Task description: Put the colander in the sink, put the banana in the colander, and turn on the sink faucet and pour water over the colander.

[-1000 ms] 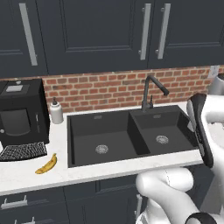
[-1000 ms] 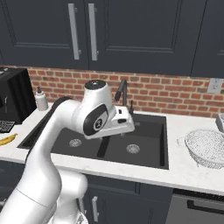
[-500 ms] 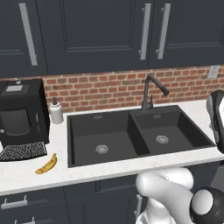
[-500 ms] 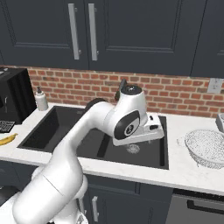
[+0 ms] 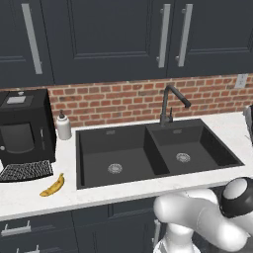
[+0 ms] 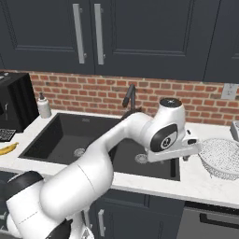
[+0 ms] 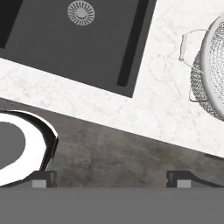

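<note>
The wire-mesh colander (image 6: pixel 223 158) stands on the white counter to the right of the black double-basin sink (image 6: pixel 60 135); its rim and small handle (image 7: pixel 209 65) show at the right of the hand view. My gripper (image 6: pixel 186 156) hangs open and points down over the counter between the narrower basin (image 7: pixel 65 39) and the colander, with nothing between its fingertips (image 7: pixel 113 178). The yellow banana (image 5: pixel 53 186) lies on the counter left of the sink (image 5: pixel 99 148), and shows too in the right base view as the banana (image 6: pixel 7 148). The dark gooseneck faucet (image 5: pixel 170 104) rises behind the basins' divider.
A black coffee machine (image 5: pixel 22 128) stands at the far left with a flat dark mesh tray (image 5: pixel 24 170) before it. A white soap dispenser (image 5: pixel 63 126) sits by the sink's back left corner. Brick wall and dark cabinets stand behind. The counter's front edge runs just under the gripper.
The arm has swung right, from over the sink's middle to its right edge beside the colander. The gripper stayed open. Nothing on the counter moved.
</note>
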